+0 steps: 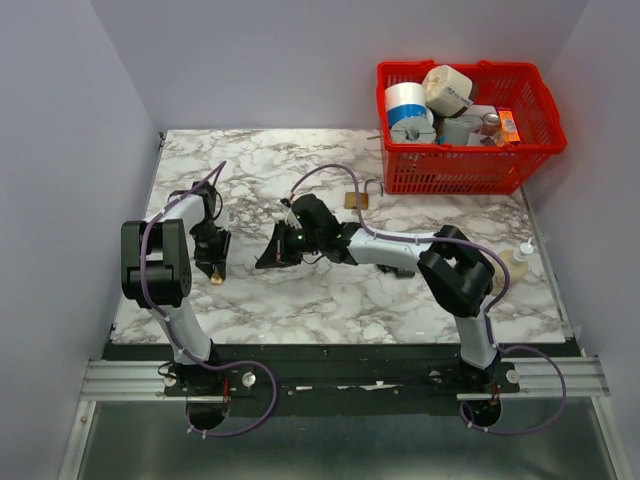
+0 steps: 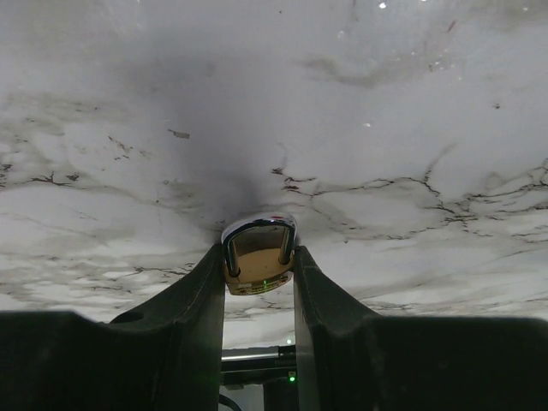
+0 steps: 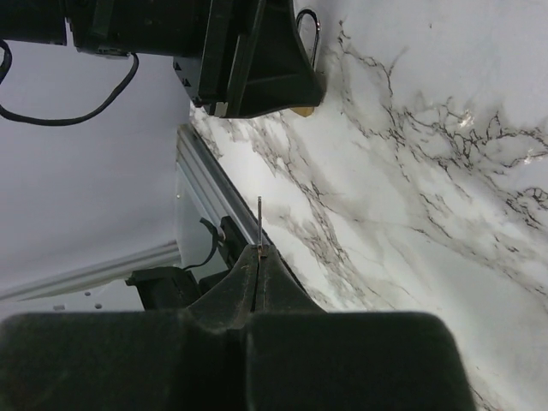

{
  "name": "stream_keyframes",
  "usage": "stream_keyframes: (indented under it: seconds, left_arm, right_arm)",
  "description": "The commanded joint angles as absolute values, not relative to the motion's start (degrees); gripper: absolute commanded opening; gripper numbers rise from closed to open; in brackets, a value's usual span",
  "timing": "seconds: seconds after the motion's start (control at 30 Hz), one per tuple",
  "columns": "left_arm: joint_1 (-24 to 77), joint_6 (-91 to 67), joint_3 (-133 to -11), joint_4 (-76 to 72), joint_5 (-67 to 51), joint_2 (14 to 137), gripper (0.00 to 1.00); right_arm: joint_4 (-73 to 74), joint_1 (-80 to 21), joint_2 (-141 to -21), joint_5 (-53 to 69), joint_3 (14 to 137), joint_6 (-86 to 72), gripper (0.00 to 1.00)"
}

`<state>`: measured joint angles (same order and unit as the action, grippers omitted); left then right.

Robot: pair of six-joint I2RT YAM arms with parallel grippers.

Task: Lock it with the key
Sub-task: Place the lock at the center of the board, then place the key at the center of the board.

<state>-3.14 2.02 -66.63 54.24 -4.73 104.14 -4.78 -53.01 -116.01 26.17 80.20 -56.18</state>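
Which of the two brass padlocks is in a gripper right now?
The brass padlock clamped in the left gripper, over the left part of the table. The other padlock lies loose on the marble beside the red basket.

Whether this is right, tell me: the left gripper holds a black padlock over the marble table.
Wrong colour: the left gripper holds a brass padlock over the marble table, as the left wrist view shows.

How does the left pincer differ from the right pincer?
The left pincer grips a brass padlock, jaws parted around it; the right pincer is pressed shut on a thin key. The left pincer points down at the table; the right pincer points sideways toward the left one. Both hold something.
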Motion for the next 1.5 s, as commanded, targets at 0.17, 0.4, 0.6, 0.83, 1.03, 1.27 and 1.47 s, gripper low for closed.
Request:
stream_keyframes:
  seconds: [0.17,0.4,0.6,0.83,1.03,1.27,1.47]
  left_arm:
    - [-4.04,1.41,-68.91,54.67,-6.24,106.88,0.4]
    - [-4.31,0.88,-70.05,56.42,-8.0,105.56,0.77]
    - [-6.59,0.18,-72.77,59.23,-10.27,103.36,0.84]
    - [-10.1,-1.58,-81.2,63.01,-12.66,99.24,0.91]
    - [-13.44,-2.28,-85.07,65.74,-14.59,97.65,0.99]
    - [-14.68,-1.93,-84.9,66.44,-16.08,94.92,0.99]
    - [-15.47,-2.02,-85.17,67.15,-16.96,94.04,0.99]
  right_arm:
    - [-12.83,-55.46,-121.11,22.94,78.75,-62.4,0.01]
    - [-14.68,-56.42,-124.36,21.54,79.63,-66.88,0.01]
    - [-16.25,-57.56,-127.52,20.31,80.94,-70.66,0.01]
    - [-14.68,-59.24,-132.71,18.11,87.27,-73.39,0.01]
    - [-14.15,-60.12,-135.61,16.61,89.38,-75.23,0.01]
    - [-13.54,-60.21,-138.51,16.17,92.63,-76.02,0.05]
    - [-13.36,-60.56,-139.39,16.08,92.99,-76.73,0.15]
